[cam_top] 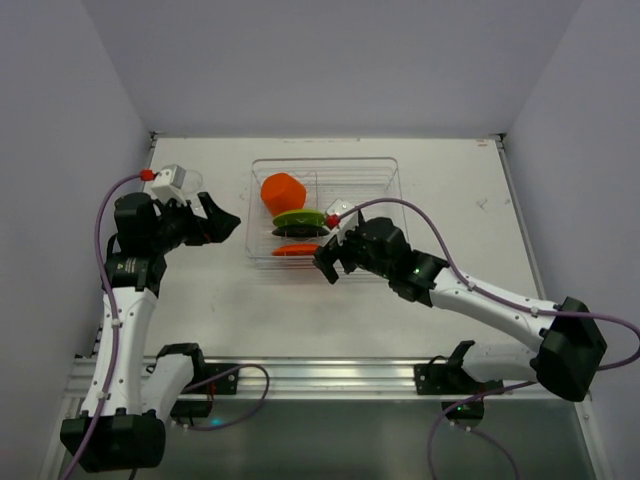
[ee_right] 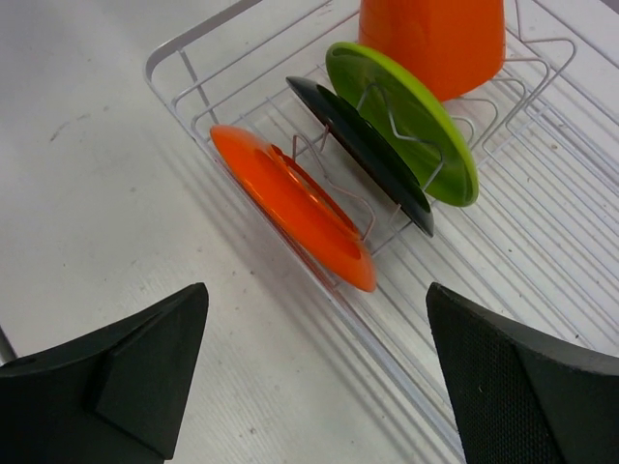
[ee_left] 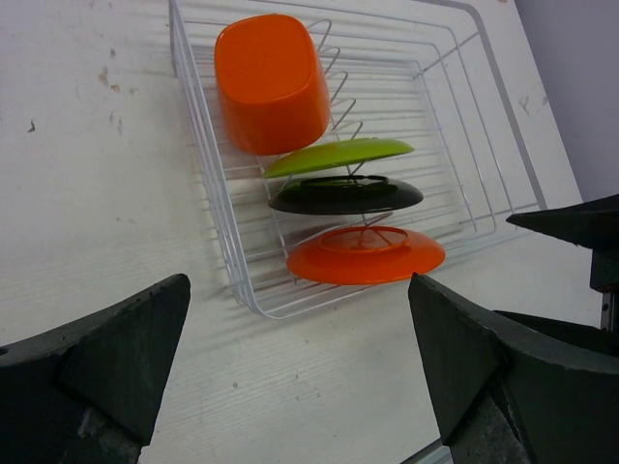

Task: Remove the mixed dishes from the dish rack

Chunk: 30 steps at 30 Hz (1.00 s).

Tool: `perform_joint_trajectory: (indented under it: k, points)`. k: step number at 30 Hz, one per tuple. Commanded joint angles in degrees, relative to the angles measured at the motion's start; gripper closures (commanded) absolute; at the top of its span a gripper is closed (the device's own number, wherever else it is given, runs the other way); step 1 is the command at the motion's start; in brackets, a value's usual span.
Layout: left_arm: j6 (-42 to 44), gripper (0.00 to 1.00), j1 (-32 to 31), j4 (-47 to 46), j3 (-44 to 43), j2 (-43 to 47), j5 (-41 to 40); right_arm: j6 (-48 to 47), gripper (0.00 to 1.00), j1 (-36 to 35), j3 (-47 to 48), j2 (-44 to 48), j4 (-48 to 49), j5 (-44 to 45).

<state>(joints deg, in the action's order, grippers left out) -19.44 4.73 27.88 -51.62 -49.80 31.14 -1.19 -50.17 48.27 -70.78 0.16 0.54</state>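
Three plates held edgewise by wire dividers of dish rack (cam_top: 350, 160): orange plate (ee_right: 290, 208) nearest right gripper (cam_top: 335, 262), then black plate (ee_right: 363, 155), lime-green plate (ee_right: 406, 121), orange cup (cam_top: 283, 192) farthest. Right gripper wide, empty, likely lining up on the orange rim. Left gripper (cam_top: 215, 228) wide, empty, rack ahead.

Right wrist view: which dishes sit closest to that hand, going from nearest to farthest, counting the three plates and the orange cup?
1. Orange plate, front slot.
2. Black plate, middle slot.
3. Lime-green plate, behind the black one.
4. Orange cup, farthest back.
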Motion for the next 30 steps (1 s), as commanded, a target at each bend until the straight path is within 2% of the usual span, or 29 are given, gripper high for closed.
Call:
perform_joint_trajectory:
  k: [1,8,13,16,18,21,24,28,30]
  points:
    - [0.4,0.0,-0.3,-1.8,0.5,1.0,1.2,-2.8,0.05,-1.2,-0.2,1.6,4.8,2.6]
    - [0.4,0.0,-0.3,-1.8,0.4,0.6,1.3,-4.3,0.14,-3.2,-0.5,0.6,5.6,4.3]
    - [0.4,0.0,-0.3,-1.8,0.3,0.6,1.3,-7.7,0.27,-6.2,-0.8,-1.6,7.3,8.9]
    - [0.4,0.0,-0.3,-1.8,0.1,0.6,1.3,-9.6,0.29,-7.7,-1.9,-3.0,9.8,10.9]
    - [0.4,0.0,-0.3,-1.7,0.0,0.7,1.3,-10.5,0.34,-8.4,-2.5,-3.6,11.8,11.9]
    - [0.4,0.0,-0.3,-1.7,0.1,0.6,1.3,-11.5,0.42,-8.6,-1.5,-5.3,12.2,13.2]
    - [0.4,0.0,-0.3,-1.8,0.0,0.5,1.4,-12.5,0.44,-9.0,-0.5,-7.3,11.8,13.3]
    - [0.5,0.0,-0.3,-1.8,-0.1,0.5,1.4,-13.2,0.54,-9.0,0.5,-8.8,12.1,14.0]
    - [0.5,0.0,-0.3,-1.9,0.0,0.3,1.5,-13.4,0.55,-9.0,1.3,-10.0,12.0,14.4]
